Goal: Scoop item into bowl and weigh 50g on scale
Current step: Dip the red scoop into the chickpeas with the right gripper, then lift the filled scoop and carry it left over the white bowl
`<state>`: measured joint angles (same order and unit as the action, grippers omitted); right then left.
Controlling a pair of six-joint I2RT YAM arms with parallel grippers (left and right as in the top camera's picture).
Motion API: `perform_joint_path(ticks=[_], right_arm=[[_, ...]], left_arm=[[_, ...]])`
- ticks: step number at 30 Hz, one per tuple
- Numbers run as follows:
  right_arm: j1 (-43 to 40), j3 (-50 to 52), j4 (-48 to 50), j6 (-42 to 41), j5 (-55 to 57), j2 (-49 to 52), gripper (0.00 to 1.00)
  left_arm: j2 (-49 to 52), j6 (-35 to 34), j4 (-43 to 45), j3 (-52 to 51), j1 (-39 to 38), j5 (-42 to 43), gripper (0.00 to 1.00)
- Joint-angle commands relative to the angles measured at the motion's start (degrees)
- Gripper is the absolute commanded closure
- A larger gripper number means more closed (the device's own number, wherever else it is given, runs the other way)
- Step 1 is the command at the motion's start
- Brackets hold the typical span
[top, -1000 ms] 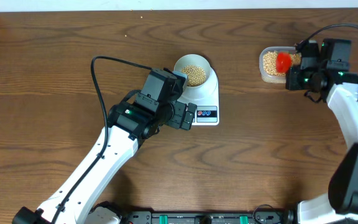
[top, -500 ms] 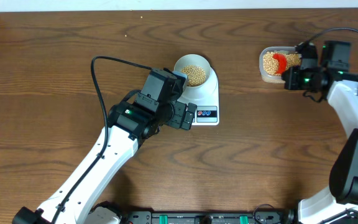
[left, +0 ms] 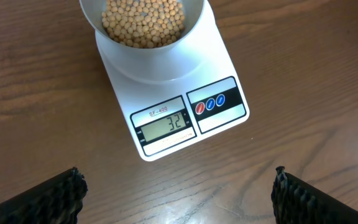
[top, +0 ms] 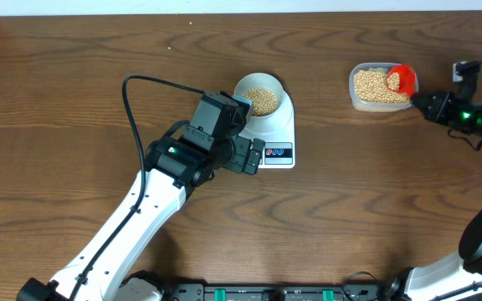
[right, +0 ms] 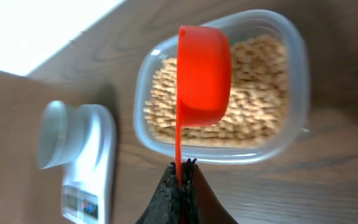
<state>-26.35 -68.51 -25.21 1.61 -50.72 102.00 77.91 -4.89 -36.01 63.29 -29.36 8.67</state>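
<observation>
The pale bowl (top: pixel 284 94) sits on the white scale (top: pixel 279 154) and holds tan beans (top: pixel 263 100). In the left wrist view the scale's display (left: pixel 169 122) reads 32, with the bowl (left: pixel 191 25) behind it. My left gripper (left: pixel 178 182) is open and empty, just in front of the scale; it also shows in the overhead view (top: pixel 253 156). My right gripper (right: pixel 180 167) is shut on the thin handle of a red scoop (right: pixel 204 74). The scoop (top: pixel 401 78) hangs tilted over the right end of the clear tub (top: pixel 356 99). The scoop holds tan beans.
The clear tub (right: pixel 294 112) is well filled with beans (right: pixel 253 93) and stands at the back right, far from the scale. A black cable (top: pixel 141 84) loops over the table from my left arm. The table's back edge (top: pixel 241 12) runs along the top.
My right arm has drawn back to the right. The red scoop has moved from the middle of the tub to its right end. The left arm has not moved.
</observation>
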Motion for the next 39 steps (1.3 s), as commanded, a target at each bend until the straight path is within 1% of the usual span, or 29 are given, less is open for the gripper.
perform_joint_path(ticks=[1, 7, 11, 18, 23, 25, 29, 37, 39], right_arm=[[-1.07, -0.07, 0.0, -0.76, -10.21, 0.81, 0.99], [-0.59, -0.07, 0.13, -0.96, -16.92, 0.81, 0.99], [1.49, -0.07, 0.26, -2.32, -18.03, 0.81, 0.99], [8.72, -0.07, 4.15, -6.97, -18.47, 0.81, 0.99], [15.43, -0.07, 11.08, -13.14, -18.14, 0.81, 0.99], [18.1, -0.07, 13.77, -15.69, -17.11, 0.81, 0.99], [22.93, -0.07, 16.81, -17.92, -14.38, 0.81, 0.99], [32.96, -0.09, 17.29, -17.84, -3.48, 0.76, 0.98], [35.01, -0.09, 17.75, -16.22, -1.81, 0.76, 0.98]], left_arm=[[0.33, -0.13, -0.22, -0.44, -0.09, -0.33, 0.02], [0.33, -0.13, -0.22, -0.44, -0.09, -0.33, 0.03], [0.33, -0.13, -0.22, -0.44, -0.09, -0.33, 0.02], [0.33, -0.13, -0.22, -0.44, -0.09, -0.33, 0.03], [0.33, -0.13, -0.22, -0.44, -0.09, -0.33, 0.03], [0.33, -0.13, -0.22, -0.44, -0.09, -0.31, 0.02], [0.33, -0.13, -0.22, -0.44, -0.09, -0.33, 0.02], [0.33, -0.13, -0.22, -0.44, -0.09, -0.33, 0.02], [0.33, -0.13, -0.22, -0.44, -0.09, -0.33, 0.02]])
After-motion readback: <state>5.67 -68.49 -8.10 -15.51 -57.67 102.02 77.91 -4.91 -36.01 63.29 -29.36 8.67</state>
